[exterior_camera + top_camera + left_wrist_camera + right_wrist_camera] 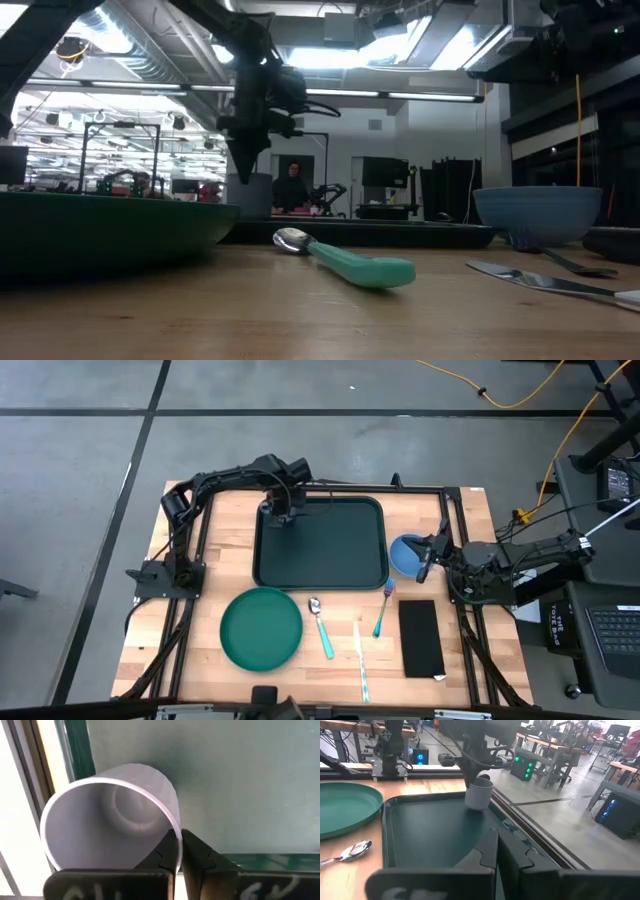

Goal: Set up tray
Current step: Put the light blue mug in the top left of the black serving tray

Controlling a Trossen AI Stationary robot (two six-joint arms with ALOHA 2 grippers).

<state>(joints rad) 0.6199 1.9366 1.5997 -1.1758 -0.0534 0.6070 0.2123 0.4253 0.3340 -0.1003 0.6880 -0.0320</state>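
Observation:
The dark green tray (330, 550) lies flat at the table's far middle. My left gripper (181, 837) points down over the tray's far left corner (268, 510), shut on a pale grey cup (479, 794) whose open mouth faces up. The cup hangs just above the tray floor (430, 830); in the low view it shows as a dark shape (245, 160) above the tray's rim. My right gripper (425, 560) waits shut at the table's right, beside a blue bowl (405, 555), holding nothing. My left gripper pinches the cup's rim (172, 826) at one spot of the wall, one finger (167, 852) on the inner side and the other (202, 855) outside. The fingers come from above, pointing down. The cup hangs below them, slightly tilted, over the tray's far left corner.
A round green plate (261, 627) sits near the front left. A teal-handled spoon (320, 625), a knife (360, 660) and a fork (383, 610) lie in front of the tray. A black napkin (420, 637) lies front right.

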